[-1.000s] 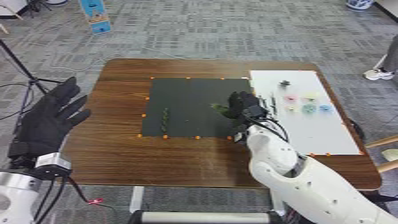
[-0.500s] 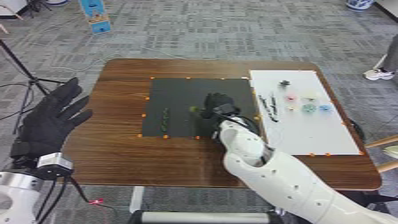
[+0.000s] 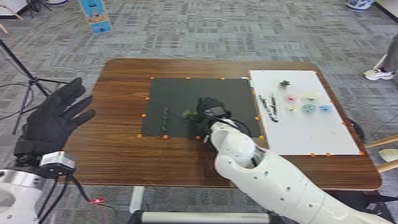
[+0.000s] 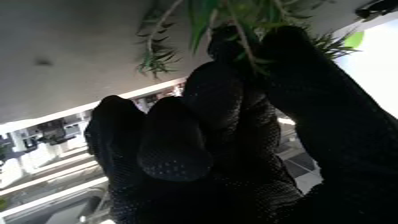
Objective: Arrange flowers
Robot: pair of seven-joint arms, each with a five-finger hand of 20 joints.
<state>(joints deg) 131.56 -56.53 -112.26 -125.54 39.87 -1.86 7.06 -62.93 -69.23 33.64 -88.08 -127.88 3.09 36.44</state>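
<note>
We find room on the bench (image 3: 133, 162) between the left robot hand (image 3: 53, 120) and right arm (image 3: 266, 172), and across the dark mat's far part (image 3: 187, 90); green stem (image 3: 165, 121), leafy sprig (image 3: 188, 115) and right robot hand (image 3: 211, 107) obstruct it nearer us.

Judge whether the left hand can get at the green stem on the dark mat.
Likely yes: nothing seems to stand between the left hand and the green stem. The right hand, with a leafy sprig, is on the stem's other side. Reach itself unclear.
</note>
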